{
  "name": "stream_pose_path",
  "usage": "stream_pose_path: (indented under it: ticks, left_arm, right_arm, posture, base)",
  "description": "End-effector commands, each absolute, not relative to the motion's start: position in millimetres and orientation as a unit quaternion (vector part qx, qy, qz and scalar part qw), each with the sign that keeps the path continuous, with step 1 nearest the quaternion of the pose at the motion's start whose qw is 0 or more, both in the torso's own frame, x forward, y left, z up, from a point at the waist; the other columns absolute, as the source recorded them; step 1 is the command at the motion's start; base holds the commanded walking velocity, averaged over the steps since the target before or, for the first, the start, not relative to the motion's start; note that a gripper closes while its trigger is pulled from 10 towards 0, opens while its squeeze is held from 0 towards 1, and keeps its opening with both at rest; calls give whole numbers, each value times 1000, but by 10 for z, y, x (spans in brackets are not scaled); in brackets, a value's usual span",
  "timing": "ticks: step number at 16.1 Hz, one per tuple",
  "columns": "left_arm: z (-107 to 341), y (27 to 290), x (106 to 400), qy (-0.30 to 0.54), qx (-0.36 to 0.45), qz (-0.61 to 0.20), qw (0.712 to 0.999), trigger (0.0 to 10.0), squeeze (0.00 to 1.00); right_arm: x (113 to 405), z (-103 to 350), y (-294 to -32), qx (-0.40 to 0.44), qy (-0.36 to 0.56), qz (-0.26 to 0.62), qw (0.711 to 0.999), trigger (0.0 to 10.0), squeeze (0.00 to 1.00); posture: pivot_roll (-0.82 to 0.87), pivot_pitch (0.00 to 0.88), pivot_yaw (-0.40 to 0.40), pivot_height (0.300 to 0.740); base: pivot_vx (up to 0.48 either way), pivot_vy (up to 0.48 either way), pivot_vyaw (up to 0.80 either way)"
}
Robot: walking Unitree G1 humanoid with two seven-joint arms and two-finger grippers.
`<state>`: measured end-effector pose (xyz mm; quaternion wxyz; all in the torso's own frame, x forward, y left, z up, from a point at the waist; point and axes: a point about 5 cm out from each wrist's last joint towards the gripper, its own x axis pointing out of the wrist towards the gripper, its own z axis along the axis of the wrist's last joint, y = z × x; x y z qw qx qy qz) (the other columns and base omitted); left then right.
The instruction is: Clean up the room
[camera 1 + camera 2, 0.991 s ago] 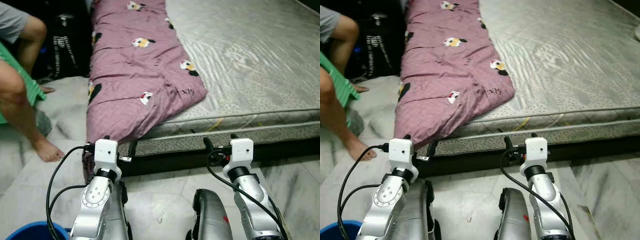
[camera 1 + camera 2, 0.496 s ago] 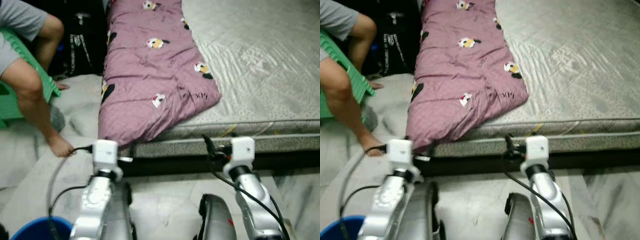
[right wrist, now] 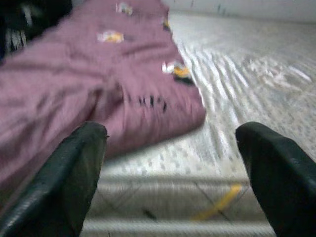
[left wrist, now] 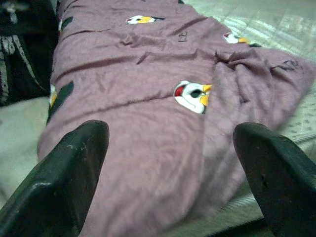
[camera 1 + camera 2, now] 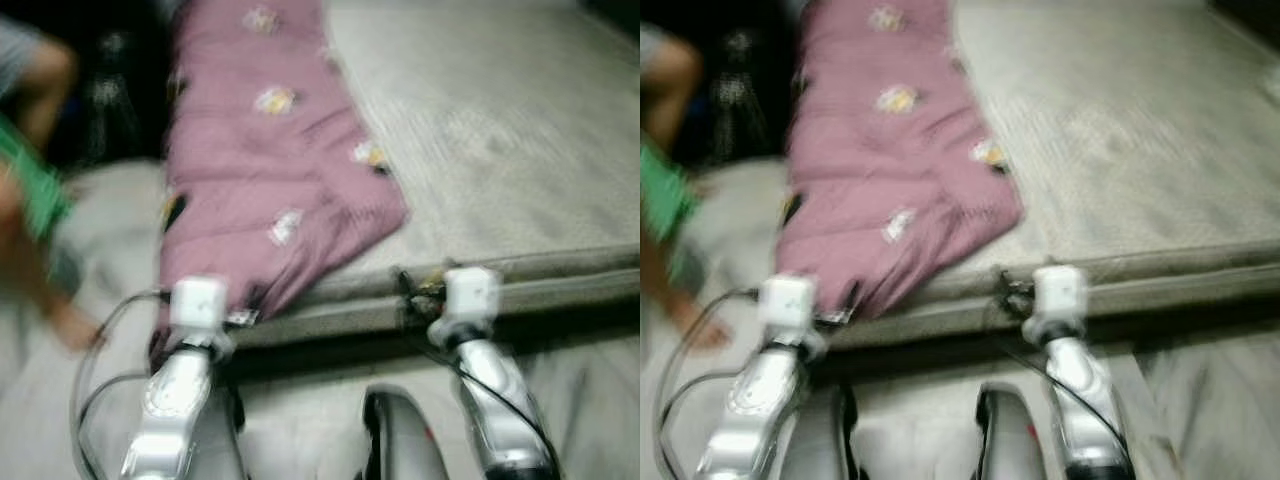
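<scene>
A purple quilt (image 5: 270,170) printed with small penguins lies along the left side of a grey mattress (image 5: 500,130), and its near end droops over the mattress edge toward the floor. My left gripper (image 4: 170,187) is open and points at the quilt's near end from just short of it. In front of the mattress edge, to the right of the quilt's corner (image 3: 182,111), my right gripper (image 3: 170,182) is open too. Nothing sits between either pair of fingers. Both eye views are blurred.
A person sits at the far left on a green stool (image 5: 35,190), with a bare foot (image 5: 70,330) on the pale floor. A dark bag (image 4: 19,54) stands behind the quilt's left side. The mattress edge (image 5: 540,275) runs across in front of me.
The head camera has swung and the eye views have blurred, shifting the whole scene left. Both arms stay held out low toward the mattress edge, fingers still open.
</scene>
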<state>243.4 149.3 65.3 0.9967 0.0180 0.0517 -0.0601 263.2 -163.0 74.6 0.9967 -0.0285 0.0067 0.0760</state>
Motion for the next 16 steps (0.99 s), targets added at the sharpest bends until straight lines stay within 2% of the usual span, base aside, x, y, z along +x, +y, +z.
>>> stream_pose_path:
  ticks: [1, 5, 9, 11, 15, 16]
  left_arm:
    - [676, 1343, 2451, 46, 6, -81, 996, 10000, 0]
    - [670, 1338, 2449, 49, 6, -81, 996, 10000, 0]
    - [651, 1361, 2431, 55, 13, -68, 996, 10000, 0]
    - [673, 1402, 2378, 56, 16, -63, 996, 10000, 0]
    - [720, 1651, 2089, 72, 47, -24, 996, 10000, 0]
    - [722, 1744, 2001, 81, 60, -8, 995, 10000, 0]
  right_arm:
    - [2572, 668, -1811, -42, 28, 50, 997, 10000, 0]
    - [2572, 651, -1816, -45, 31, 50, 997, 10000, 0]
    - [2585, 628, -1810, -50, 36, 57, 996, 10000, 0]
    - [2611, 641, -1784, -51, 40, 71, 995, 10000, 0]
    - [2807, 622, -1520, -48, 54, 142, 987, 10000, 0]
    - [2944, 682, -1296, -25, 48, 174, 983, 10000, 0]
  posture:
    - [-24, 56, -4, 567]
    - [-22, 57, -7, 567]
    - [-8, 70, -11, 567]
    - [13, 114, -16, 567]
    - [95, 225, -12, 567]
    - [123, 241, -10, 567]
  base:
    - [319, 0, 0]
    - [312, 0, 0]
    - [0, 0, 0]
    - [0, 0, 0]
    - [0, 0, 0]
    - [0, 0, 0]
